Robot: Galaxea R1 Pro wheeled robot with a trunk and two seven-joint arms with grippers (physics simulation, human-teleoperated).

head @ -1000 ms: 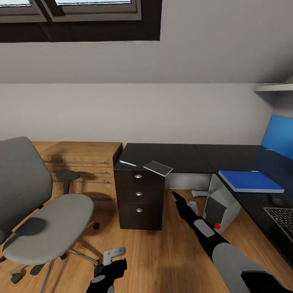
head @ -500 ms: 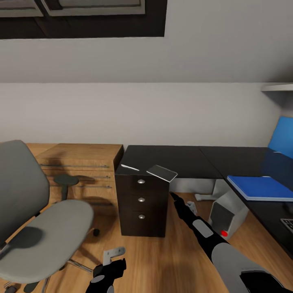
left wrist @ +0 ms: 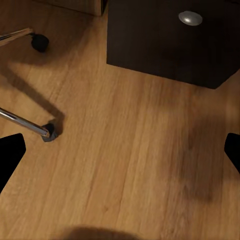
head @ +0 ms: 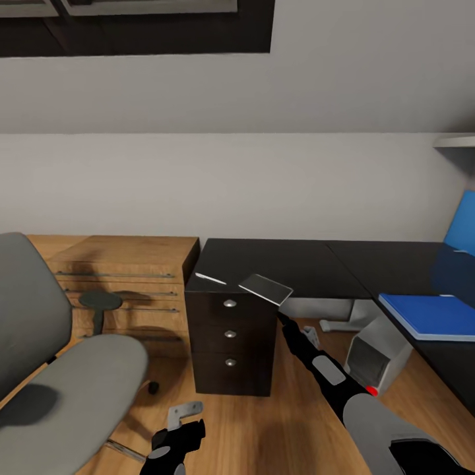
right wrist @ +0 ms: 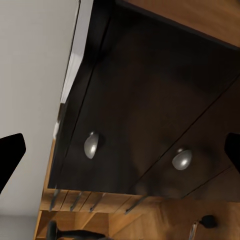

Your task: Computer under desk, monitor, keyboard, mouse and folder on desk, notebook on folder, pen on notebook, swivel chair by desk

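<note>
Where the desk [head: 310, 260] ends above its drawer unit [head: 230, 343], we see the notebook [head: 266, 288] overhanging the front corner, the pen [head: 210, 278] just beside it. The folder [head: 432, 314] lies farther along the desktop, the computer [head: 376, 355] below. The swivel chair [head: 59, 369] stands well apart. Our right gripper [head: 282, 318] reaches toward the drawers, fingers spread; the left gripper [head: 173, 443] hangs released over the floor [left wrist: 125, 165].

The folder [head: 432, 315] and swivel chair [head: 59, 369] run off-frame.
</note>
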